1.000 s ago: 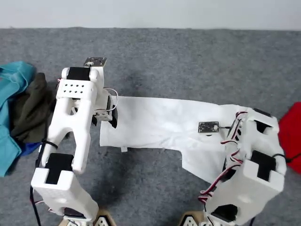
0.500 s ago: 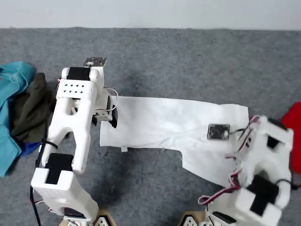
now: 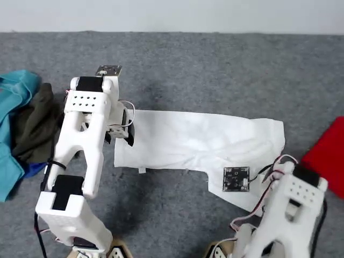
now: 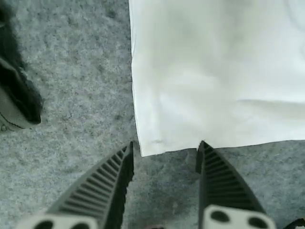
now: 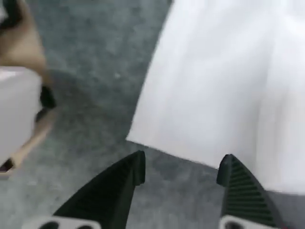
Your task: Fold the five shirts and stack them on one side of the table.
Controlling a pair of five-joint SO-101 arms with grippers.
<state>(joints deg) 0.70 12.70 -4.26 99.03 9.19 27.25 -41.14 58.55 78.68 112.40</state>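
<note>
- Lower right of the high view: the right arm (image 3: 290, 204) has pulled back toward its base. A second ago it stood over the right end of the white shirt (image 3: 193, 142); now it is off most of the cloth.
- Right gripper (image 5: 183, 160): jaws apart, nothing between them, hanging over the shirt's near edge where cloth meets table (image 3: 215, 64).
- The shirt did not shift with the retreat. It lies flat mid-frame as a long band with a flap dropping at lower right. Its right end is now uncovered and creased.
- Left arm (image 3: 88, 123): unchanged at centre left. Left gripper (image 4: 165, 148): jaws apart, astride the shirt's corner, holding nothing.
- Reading: looks like a release and reset, with both grippers at shirt edges for another fold. This shirt is not yet a compact fold.
- Around: a teal shirt (image 3: 13, 102) and a dark shirt (image 3: 35, 126) are heaped at the far left edge, apparently unfolded. A red cloth (image 3: 328, 156) sits at the right edge, more of it showing now.
- In the way: the red cloth lies near the right arm and the heap near the left arm. Either could snag on a wide swing.
</note>
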